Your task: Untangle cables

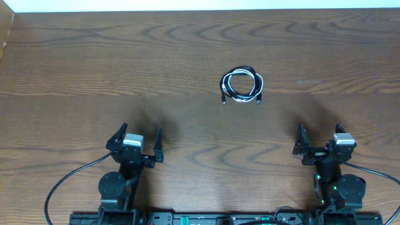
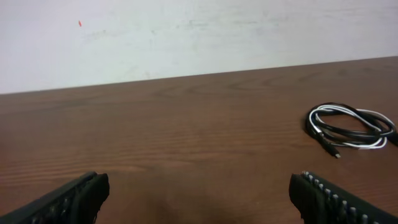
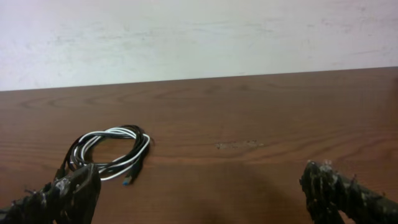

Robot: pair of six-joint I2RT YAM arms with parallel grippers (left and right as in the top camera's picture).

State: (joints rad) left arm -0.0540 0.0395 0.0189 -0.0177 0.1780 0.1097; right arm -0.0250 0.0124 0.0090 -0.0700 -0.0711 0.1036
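Observation:
The cables (image 1: 242,85), one black and one white, lie looped together in a small coil on the wooden table (image 1: 94,75), a little right of centre and towards the back. The left wrist view has the coil (image 2: 351,126) at far right; the right wrist view has the coil (image 3: 109,152) at left, a blue-tipped plug beside it. My left gripper (image 1: 138,141) hovers near the front left, open and empty, well short of the coil. My right gripper (image 1: 320,139) stands open and empty at the front right, also apart from the coil.
Thick black arm cables (image 1: 65,181) curve off the grippers. A pale wall (image 2: 199,37) rises behind the table's far edge. A scuff mark (image 3: 239,145) shows on the wood right of the coil.

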